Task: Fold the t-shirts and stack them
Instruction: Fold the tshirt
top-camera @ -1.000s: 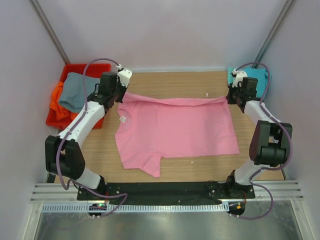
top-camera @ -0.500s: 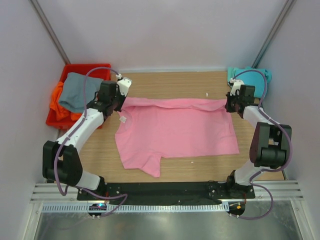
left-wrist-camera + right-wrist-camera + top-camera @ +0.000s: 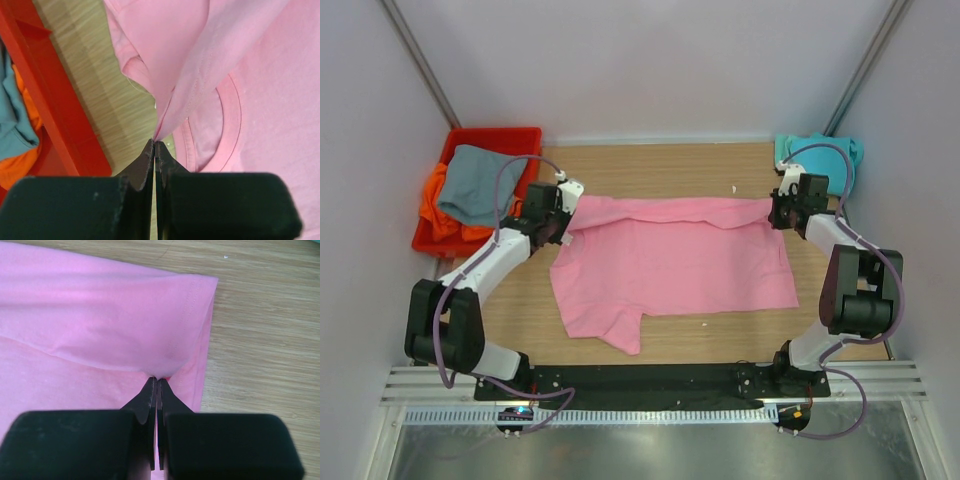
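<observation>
The pink t-shirt (image 3: 675, 262) lies spread on the wooden table, its far edge folded over toward me. My left gripper (image 3: 563, 217) is shut on the shirt's far left corner near the collar; in the left wrist view the cloth (image 3: 200, 75) hangs from my closed tips (image 3: 155, 142). My right gripper (image 3: 775, 213) is shut on the far right corner; in the right wrist view the fold (image 3: 115, 325) runs from my tips (image 3: 156, 379). The teal t-shirt (image 3: 825, 155) lies at the far right corner. The grey t-shirt (image 3: 478, 185) and the orange t-shirt (image 3: 438, 215) lie in the bin.
A red plastic bin (image 3: 510, 140) stands at the far left of the table, also in the left wrist view (image 3: 55, 125). The table's wood (image 3: 660, 165) shows behind the pink shirt. Grey walls close in both sides.
Both grippers have moved toward me with the pink shirt's far edge, laying a wider fold over the shirt. Both stay shut on the cloth.
</observation>
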Controlling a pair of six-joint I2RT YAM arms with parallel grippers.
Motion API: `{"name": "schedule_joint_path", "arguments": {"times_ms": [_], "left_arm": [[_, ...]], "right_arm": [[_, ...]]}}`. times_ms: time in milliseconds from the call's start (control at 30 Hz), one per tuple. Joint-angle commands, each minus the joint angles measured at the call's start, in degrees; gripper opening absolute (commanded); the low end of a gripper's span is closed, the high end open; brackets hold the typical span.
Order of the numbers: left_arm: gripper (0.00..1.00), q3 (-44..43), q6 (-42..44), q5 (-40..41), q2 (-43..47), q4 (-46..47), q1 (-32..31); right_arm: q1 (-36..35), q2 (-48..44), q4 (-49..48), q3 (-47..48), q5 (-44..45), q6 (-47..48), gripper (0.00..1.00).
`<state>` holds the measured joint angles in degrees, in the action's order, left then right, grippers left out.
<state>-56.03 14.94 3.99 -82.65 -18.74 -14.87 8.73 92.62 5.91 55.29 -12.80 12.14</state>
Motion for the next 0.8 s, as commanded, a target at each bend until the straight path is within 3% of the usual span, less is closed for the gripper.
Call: {"name": "schedule_joint_path", "arguments": {"times_ms": [0,767], "left_arm": [[0.00,1.62,-0.44,1.28,2.41,2.92,0.28],[0.00,8.04,-0.61,2.43,2.67,5.47,1.25]], "right_arm": [[0.32,-1.04,-0.29,-0.79,-0.39,1.30,0.01],[3.04,-1.83,4.02,-1.94,-0.65,3.24,0.03]]}}
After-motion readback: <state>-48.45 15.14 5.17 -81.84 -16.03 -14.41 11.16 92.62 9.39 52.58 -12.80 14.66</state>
